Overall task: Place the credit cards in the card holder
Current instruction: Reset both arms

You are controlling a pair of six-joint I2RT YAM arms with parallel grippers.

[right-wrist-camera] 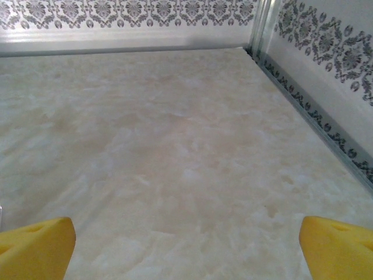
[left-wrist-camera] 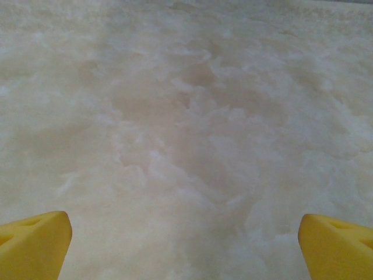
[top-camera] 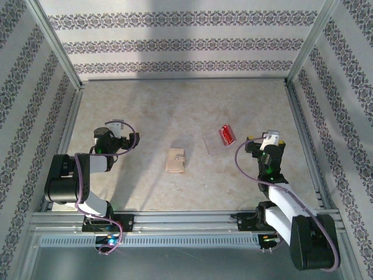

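Observation:
The tan card holder (top-camera: 175, 160) lies shut and flat near the table's middle. Right of it and a little farther back, the red credit cards (top-camera: 226, 135) sit stacked in a clear plastic case (top-camera: 217, 144). My left gripper (top-camera: 115, 125) rests at the left side, well apart from the holder, open with nothing between its yellow fingertips (left-wrist-camera: 35, 245). My right gripper (top-camera: 271, 138) sits at the right, a short way right of the red cards, also open and empty, its yellow fingertips (right-wrist-camera: 335, 248) spread over bare tabletop.
The marbled tabletop (top-camera: 186, 105) is fenced by patterned walls (top-camera: 186, 41) on three sides, with metal rails (top-camera: 303, 134) along the edges. A corner post (right-wrist-camera: 260, 26) and the right wall stand ahead of the right gripper. The arm bases sit on the near rail.

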